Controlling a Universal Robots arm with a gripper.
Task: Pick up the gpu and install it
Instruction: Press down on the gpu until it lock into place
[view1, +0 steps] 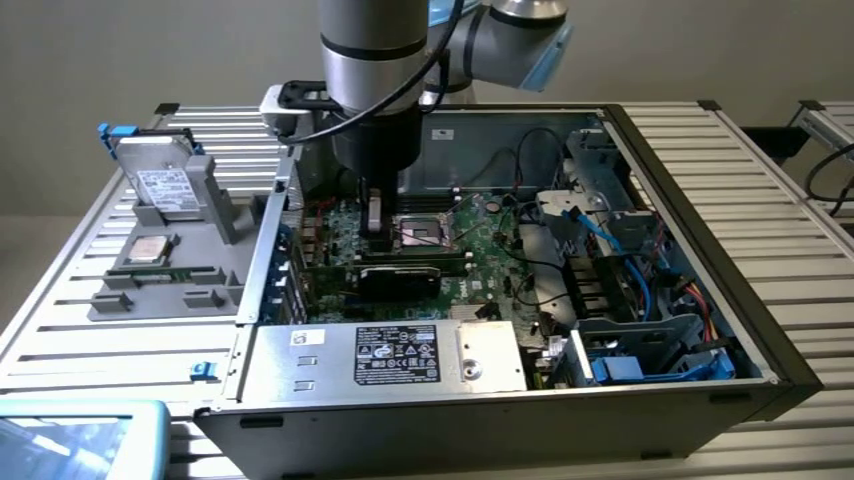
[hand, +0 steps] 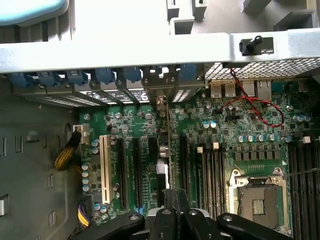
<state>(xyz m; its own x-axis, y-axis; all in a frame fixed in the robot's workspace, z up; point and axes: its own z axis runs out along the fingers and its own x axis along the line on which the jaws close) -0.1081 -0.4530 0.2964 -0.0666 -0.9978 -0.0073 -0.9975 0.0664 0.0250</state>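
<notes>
I count one arm with one gripper (view1: 375, 222) lowered into one open computer case (view1: 694, 180), over one green motherboard (view1: 494, 255). One gpu (view1: 400, 277) stands on edge in the board, its black shroud facing the exterior camera, directly under the fingers; in the wrist view it runs as a thin upright card (hand: 162, 150) straight ahead of the fingertips (hand: 175, 200), lined up with one of the long black expansion slots. The jaws are closed as tight as they go and hold nothing, so the gpu is not in the grip while sitting at the slot. Just beside the jaws, on the exterior view's right, sits one empty CPU socket (view1: 430, 232). One white slot (hand: 104, 170) lies among four black ones in the wrist view. Well away from the jaws, on the exterior view's left, one grey fixture tray (view1: 120, 300) holds one hard drive (view1: 166, 185) standing tilted and one processor chip (view1: 144, 248) lying flat. One power supply box (view1: 400, 358) with a black label fills the near corner of the case.
</notes>
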